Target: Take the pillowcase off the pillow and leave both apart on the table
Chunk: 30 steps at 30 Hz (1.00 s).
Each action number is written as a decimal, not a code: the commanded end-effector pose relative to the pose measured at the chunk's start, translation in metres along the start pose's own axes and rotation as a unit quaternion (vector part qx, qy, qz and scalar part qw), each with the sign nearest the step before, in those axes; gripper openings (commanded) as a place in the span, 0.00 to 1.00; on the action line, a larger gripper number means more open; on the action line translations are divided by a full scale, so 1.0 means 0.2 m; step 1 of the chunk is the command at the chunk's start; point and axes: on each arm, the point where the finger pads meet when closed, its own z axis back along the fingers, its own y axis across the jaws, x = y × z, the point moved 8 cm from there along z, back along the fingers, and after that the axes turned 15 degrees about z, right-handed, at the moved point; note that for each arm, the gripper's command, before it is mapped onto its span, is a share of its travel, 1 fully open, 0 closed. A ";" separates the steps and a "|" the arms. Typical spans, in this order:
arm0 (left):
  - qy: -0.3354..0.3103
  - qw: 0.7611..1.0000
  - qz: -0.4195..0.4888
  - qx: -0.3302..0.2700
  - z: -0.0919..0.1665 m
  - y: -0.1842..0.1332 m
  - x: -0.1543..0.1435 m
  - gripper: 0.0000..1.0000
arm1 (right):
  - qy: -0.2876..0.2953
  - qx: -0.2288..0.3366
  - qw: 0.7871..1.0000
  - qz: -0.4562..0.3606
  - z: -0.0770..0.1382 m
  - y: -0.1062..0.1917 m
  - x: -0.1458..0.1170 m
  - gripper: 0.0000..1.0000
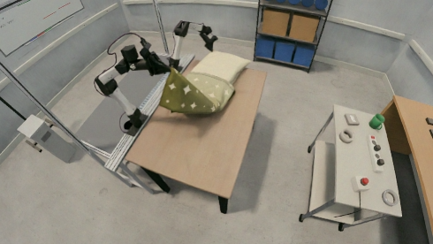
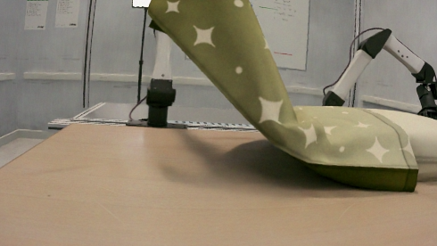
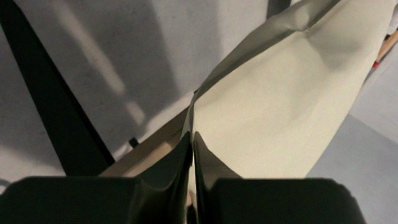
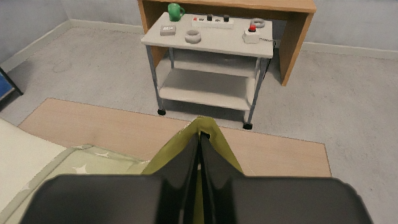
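Note:
The green, star-patterned pillowcase (image 1: 194,95) (image 2: 236,53) (image 4: 115,160) covers the near part of the cream pillow (image 1: 221,65) (image 2: 425,138) (image 3: 280,100) (image 4: 25,155); the far part is bare. The pillow lies at the far end of the table (image 1: 199,150) (image 2: 134,200). My right gripper (image 1: 170,70) (image 4: 199,136) is shut on the closed-end corner of the pillowcase and holds it raised, stretched slack-free up from the pillow. My left gripper (image 1: 213,49) (image 3: 192,134) is shut on the bare far end of the pillow. The pillow's covered part is hidden.
Metal rails (image 1: 117,155) run along the arms' side of the table. A white cart (image 1: 353,155) (image 4: 210,40) with small items stands apart beyond the table's opposite edge. A shelf (image 1: 289,41) with boxes stands behind the far end.

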 end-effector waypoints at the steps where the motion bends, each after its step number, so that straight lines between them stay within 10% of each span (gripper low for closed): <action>1: -0.017 1.000 -0.011 -0.014 0.03 -0.02 0.01 0.01 | -0.060 -0.027 0.998 0.001 0.00 -0.06 0.17 0.01; 30: -0.017 1.000 -0.011 -0.014 0.03 -0.02 0.01 0.01 | -0.207 -0.050 0.977 0.004 0.09 -0.15 0.61 0.01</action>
